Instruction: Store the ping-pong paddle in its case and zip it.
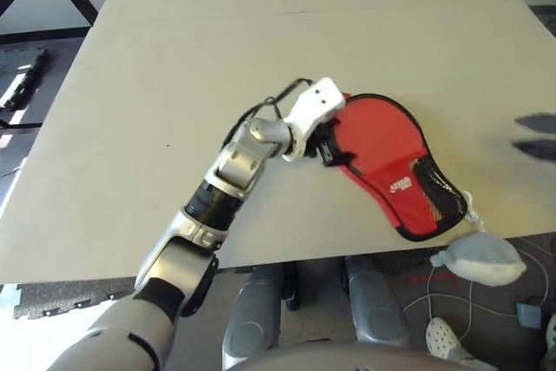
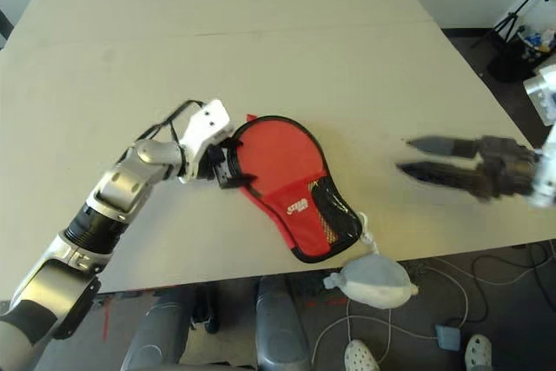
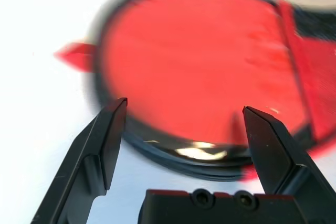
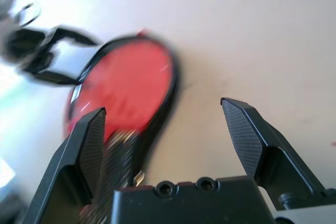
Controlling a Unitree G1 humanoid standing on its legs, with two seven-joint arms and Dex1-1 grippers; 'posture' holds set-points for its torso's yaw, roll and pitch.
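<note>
a: what is closest to the robot?

b: a soft grey lump (image 2: 373,280) hangs off the near edge of the tabletop (image 2: 261,58). it is tied to the narrow end of the case (image 2: 287,184).

a: where is the case?

b: it lies flat near that edge and looks closed. i can't see the ping-pong paddle, so it may be inside.

a: and the end effectors?

b: the left end effector (image 3: 184,129) is at the round end of the case, fingers wide apart, holding nothing. the right end effector (image 2: 426,162) floats off to the side, open and empty too.

a: what could go wrong?

b: a bump could slide the case off the edge. the grey lump might pull it down.
</note>
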